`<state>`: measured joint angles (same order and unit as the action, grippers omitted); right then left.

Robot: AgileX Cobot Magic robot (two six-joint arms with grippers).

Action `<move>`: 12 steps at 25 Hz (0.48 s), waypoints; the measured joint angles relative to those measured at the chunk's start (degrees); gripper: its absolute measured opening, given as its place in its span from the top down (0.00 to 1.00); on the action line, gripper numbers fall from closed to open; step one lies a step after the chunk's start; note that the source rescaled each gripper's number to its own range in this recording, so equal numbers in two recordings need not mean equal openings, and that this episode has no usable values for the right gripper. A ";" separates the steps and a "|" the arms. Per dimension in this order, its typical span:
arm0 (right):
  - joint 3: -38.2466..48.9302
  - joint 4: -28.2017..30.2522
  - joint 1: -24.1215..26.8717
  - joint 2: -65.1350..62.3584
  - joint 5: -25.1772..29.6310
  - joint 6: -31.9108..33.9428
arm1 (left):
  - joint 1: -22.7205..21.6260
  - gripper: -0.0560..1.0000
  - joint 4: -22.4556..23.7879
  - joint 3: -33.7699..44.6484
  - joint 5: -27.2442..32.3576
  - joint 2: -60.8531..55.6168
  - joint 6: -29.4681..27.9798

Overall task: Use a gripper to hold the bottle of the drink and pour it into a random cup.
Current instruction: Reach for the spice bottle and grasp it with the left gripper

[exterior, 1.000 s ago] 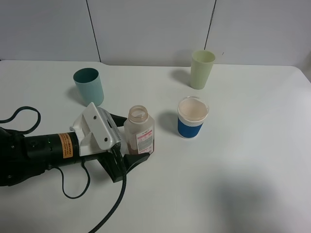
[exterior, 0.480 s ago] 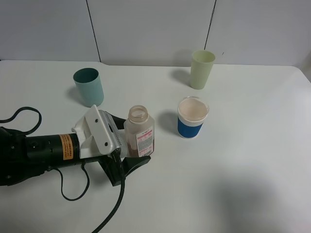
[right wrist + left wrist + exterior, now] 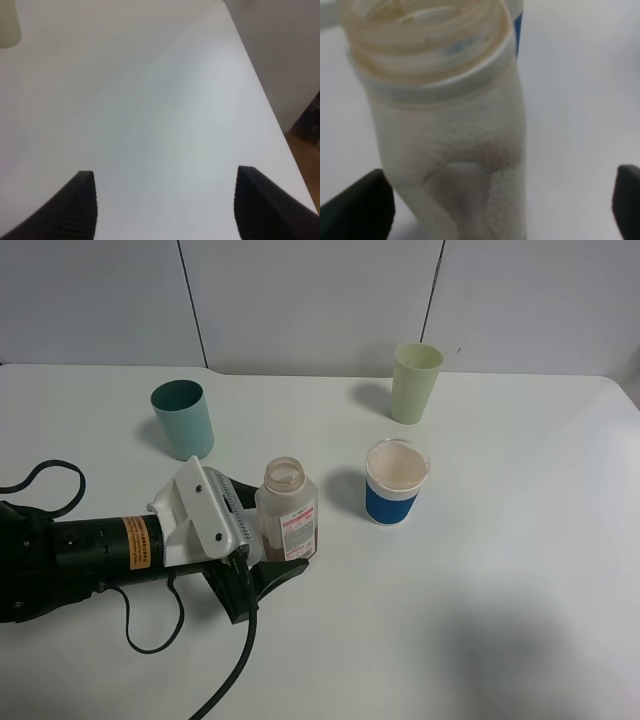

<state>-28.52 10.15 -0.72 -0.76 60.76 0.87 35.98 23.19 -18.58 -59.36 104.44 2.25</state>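
Translucent bottle (image 3: 287,510), upright near the teal cup (image 3: 183,418), now sits slightly deeper than a second ago between the left gripper's (image 3: 283,530) spread jaws, so closing likely comes next.

A white table (image 3: 520,570) carried three upright cups, standing apart from each other. A pale yellow-green cup (image 3: 416,383) stood near the far edge, its shadow falling to the left. Nearer the middle stood a white cup (image 3: 396,482) with a blue band, pale inside. Grey wall panels (image 3: 300,300) rose behind, split by dark seams.
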 joint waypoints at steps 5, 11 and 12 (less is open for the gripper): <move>0.00 0.00 0.00 0.00 0.00 0.00 | 0.00 0.21 -2.92 0.00 0.00 0.00 0.00; 0.00 0.00 0.00 0.00 0.00 0.00 | 0.00 0.21 -3.76 -0.92 0.88 0.00 0.00; 0.00 0.00 0.00 0.00 0.00 0.00 | 0.00 0.21 -3.87 -1.11 1.18 -0.06 0.00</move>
<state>-28.52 10.15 -0.72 -0.76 60.76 0.87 35.98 19.32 -19.69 -58.18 104.38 2.25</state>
